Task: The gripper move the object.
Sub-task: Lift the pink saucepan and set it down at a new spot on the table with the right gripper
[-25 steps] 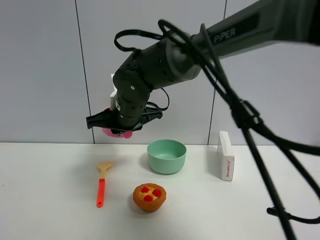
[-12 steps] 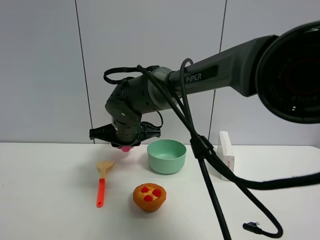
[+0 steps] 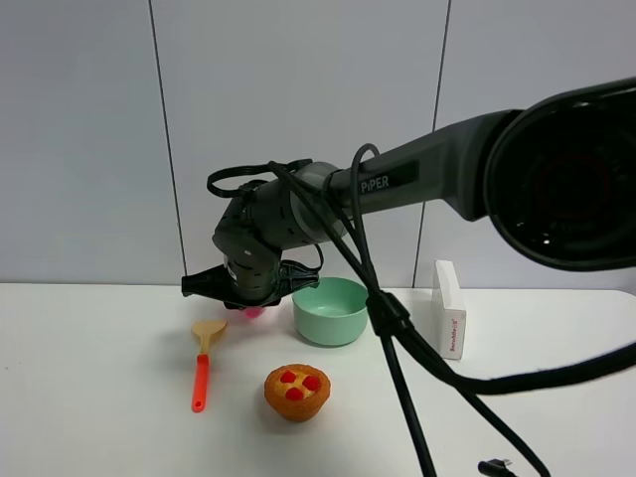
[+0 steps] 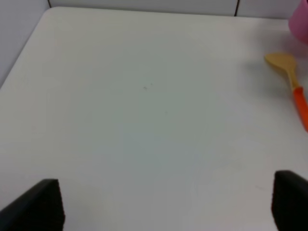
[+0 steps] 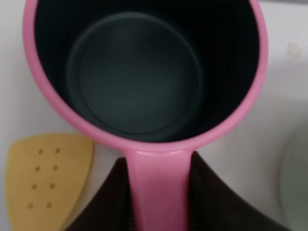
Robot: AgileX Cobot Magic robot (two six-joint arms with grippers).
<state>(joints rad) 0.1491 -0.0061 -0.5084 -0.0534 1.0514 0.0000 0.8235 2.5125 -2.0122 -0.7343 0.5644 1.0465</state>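
Note:
The pink toy saucepan (image 3: 253, 311) hangs low behind the spatula's head, left of the mint-green bowl (image 3: 331, 310); I cannot tell whether it touches the table. My right gripper (image 3: 248, 294) has reached across to the left and is shut on the pan's handle. The right wrist view shows the pan's dark inside (image 5: 134, 82), its straight pink handle (image 5: 156, 192) and black fingers (image 5: 108, 204) clamped on both sides. My left gripper (image 4: 163, 211) is open and empty over bare table; a pink edge of the pan (image 4: 301, 21) shows far off.
An orange-handled spatula (image 3: 204, 363) lies left of a toy fruit tart (image 3: 296, 392). A white box (image 3: 449, 310) stands right of the bowl. A black cable (image 3: 397, 348) hangs from the right arm across the table. The spatula's head (image 5: 48, 178) lies close beside the pan.
The right arm has lowered the saucepan from well above the table to just about table height, between the spatula and the bowl. The grip on the handle has held.

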